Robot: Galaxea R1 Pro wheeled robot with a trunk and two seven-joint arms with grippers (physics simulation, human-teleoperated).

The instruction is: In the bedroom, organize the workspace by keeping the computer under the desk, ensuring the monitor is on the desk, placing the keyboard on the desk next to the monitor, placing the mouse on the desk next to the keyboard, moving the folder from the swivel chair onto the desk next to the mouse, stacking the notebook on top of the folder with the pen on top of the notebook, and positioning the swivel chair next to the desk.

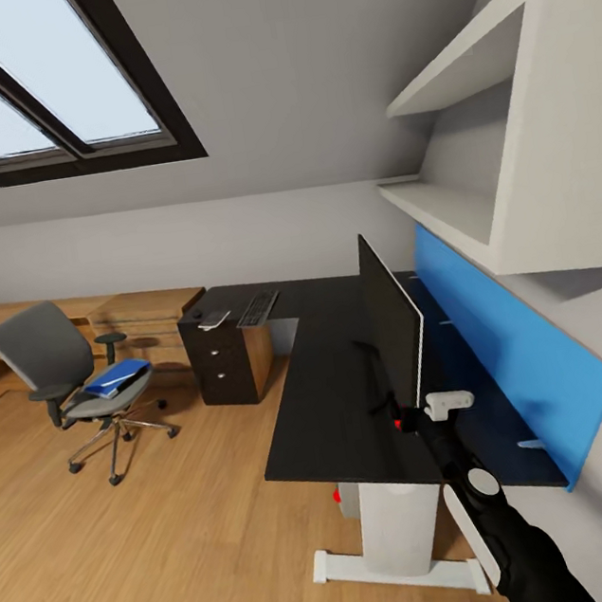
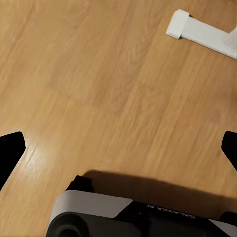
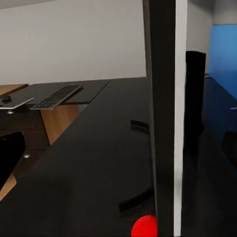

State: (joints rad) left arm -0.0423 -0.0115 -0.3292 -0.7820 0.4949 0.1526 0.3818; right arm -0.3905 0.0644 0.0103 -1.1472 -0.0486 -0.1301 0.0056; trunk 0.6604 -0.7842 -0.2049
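We face an attic bedroom with a sloped grey ceiling, a skylight (image 1: 51, 87), white wall shelves (image 1: 477, 123) and a wood-plank floor (image 1: 137, 563). The largest item is the black L-shaped worktop (image 1: 331, 412), standing on a white leg (image 1: 400, 526), with a blue panel (image 1: 509, 348) along its back edge and a black drawer pedestal (image 1: 222, 365) with round silver knobs under its far wing.

The monitor (image 1: 393, 326) stands upright on the worktop, seen nearly edge-on: black front, white back, a red dot (image 3: 144, 228) at its lower corner.

The swivel chair (image 1: 68, 381), grey-padded on a chrome star base, stands on the floor well apart from the worktop. The bright blue folder (image 1: 117, 376) lies on its seat.

The keyboard (image 1: 258, 308) lies on the far wing of the worktop, with a thin grey notebook (image 1: 214, 320) just beside it.

The right gripper (image 1: 415, 416) is at the monitor's lower near corner; we cannot tell how far it is open or whether it has hold. The left gripper (image 2: 118, 148) points at bare floor, fingers spread wide, holding nothing.
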